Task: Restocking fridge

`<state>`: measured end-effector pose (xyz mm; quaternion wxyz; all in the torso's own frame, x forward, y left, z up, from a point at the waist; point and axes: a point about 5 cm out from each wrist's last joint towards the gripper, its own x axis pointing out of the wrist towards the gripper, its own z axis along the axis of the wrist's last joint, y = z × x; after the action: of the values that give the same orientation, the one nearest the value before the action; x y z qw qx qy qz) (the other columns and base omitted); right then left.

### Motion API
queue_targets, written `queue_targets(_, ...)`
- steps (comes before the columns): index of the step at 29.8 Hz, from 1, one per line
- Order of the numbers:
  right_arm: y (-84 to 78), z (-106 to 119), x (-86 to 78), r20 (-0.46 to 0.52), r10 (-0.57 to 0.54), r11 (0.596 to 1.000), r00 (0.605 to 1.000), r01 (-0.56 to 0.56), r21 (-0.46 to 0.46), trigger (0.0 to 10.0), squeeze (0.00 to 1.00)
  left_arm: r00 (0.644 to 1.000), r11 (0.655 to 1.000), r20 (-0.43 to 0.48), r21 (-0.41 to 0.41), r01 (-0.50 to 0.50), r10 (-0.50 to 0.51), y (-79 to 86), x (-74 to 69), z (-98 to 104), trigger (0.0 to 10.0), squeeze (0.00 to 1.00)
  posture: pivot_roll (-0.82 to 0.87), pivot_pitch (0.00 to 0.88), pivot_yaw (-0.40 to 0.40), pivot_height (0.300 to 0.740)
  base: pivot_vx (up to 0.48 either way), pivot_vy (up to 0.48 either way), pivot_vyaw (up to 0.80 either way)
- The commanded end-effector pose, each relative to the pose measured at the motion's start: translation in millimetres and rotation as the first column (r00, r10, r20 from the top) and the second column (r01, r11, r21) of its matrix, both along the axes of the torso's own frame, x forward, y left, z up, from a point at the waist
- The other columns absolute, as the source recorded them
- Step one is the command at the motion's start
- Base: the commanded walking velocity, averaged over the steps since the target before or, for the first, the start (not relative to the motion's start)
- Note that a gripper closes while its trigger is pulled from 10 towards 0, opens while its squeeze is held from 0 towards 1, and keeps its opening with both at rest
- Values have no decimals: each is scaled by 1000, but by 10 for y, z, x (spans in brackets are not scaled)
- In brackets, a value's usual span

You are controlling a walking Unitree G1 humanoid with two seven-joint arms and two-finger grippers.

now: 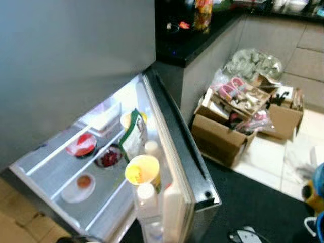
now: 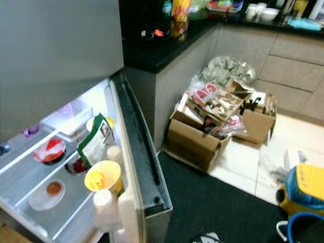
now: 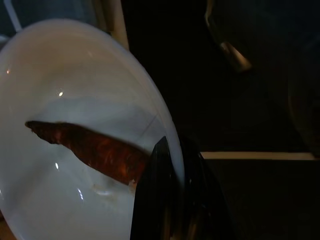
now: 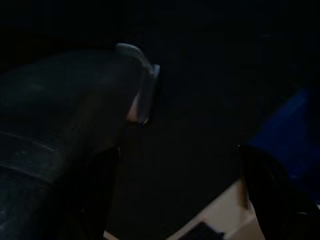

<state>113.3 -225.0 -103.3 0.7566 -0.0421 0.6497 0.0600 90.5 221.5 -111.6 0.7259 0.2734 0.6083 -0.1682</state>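
In the left wrist view the left tool (image 3: 165, 200) is closed on the rim of a white plate (image 3: 75, 125), one black finger (image 3: 157, 195) lying over the near edge at the lower middle of the frame. A dark reddish strip of food (image 3: 92, 147) lies on the plate, its long axis running from the middle left down to the finger, its narrower end at the left.

The plate is judged to be on its way into the open fridge (image 1: 167, 152). It is best kept level so that the strip is not slid off, and carried towards a bare stretch of shelf (image 1: 40, 169) at the lower left of the left eye view, apart from the red-lidded bowl (image 1: 81, 144), the small dish (image 1: 79, 186) and the green pouch (image 1: 134, 134).

In the dark right wrist view the right tool (image 4: 180, 150) hangs idle with its fingers spread apart and nothing between them.

The cardboard boxes (image 1: 238, 121) are on the floor at the right.
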Motion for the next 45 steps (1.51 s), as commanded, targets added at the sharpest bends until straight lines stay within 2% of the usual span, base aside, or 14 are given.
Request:
queue_targets(1,-1,1,5,9,5,1000,1000,-5,1,10000,0,1000,1000,8,-11,-5,5,-33,29,0,10000,0,-28,0,31,740,0,-465,0)
queue_targets(7,-12,1,-6,6,12,1000,1000,-12,0,10000,0,1000,1000,8,-16,-13,13,-49,18,-6,10000,0,-28,0,28,740,0,-446,0)
queue_targets(11,-12,-1,-13,5,13,1000,1000,-13,0,10000,0,999,1000,16,-15,-27,28,-49,19,-6,10000,0,-30,0,29,740,0,0,0)
queue_targets(19,-5,-6,-24,5,14,1000,1000,-14,2,10000,0,990,991,59,8,-130,129,9,35,7,10000,0,-33,0,28,740,0,0,0)
queue_targets(20,-5,-7,-25,5,15,1000,1000,-15,0,10000,0,979,982,91,18,-186,184,45,55,19,10000,0,-33,0,28,740,0,0,0)
queue_targets(21,-5,-7,-25,5,15,1000,1000,-15,0,10000,0,979,982,91,18,-186,184,45,55,19,10000,0,-33,0,28,740,0,0,0)
queue_targets(22,-6,-7,-26,6,17,1000,1000,-17,-1,10000,0,961,968,123,12,-251,248,74,87,33,10000,0,-33,0,28,740,0,0,0)
queue_targets(25,-6,-7,-25,5,20,1000,1000,-20,-2,10000,0,952,962,146,4,-273,269,85,128,47,10000,0,-31,0,26,740,0,0,0)
queue_targets(30,-14,-7,-29,5,26,1000,1000,-26,-7,10000,0,929,953,215,-33,-302,302,60,325,98,10000,0,-32,0,28,740,0,0,0)
queue_targets(36,-12,-9,-35,4,29,1000,1000,-29,-7,10000,0,904,933,237,-31,-359,356,101,356,117,10000,0,-32,0,28,740,0,0,0)
queue_targets(40,0,-15,-46,1,37,999,999,-37,-8,10000,0,844,877,257,-34,-479,470,201,326,131,10000,0,-32,0,28,740,0,0,0)
queue_targets(43,7,-17,-48,1,42,999,999,-42,-9,10000,0,828,861,260,-31,-507,497,232,305,133,10000,0,-32,0,28,740,0,0,0)
queue_targets(45,18,-19,-47,1,45,999,999,-45,-8,10000,0,806,837,259,-23,-547,533,276,271,134,10000,0,-32,0,28,740,0,0,0)
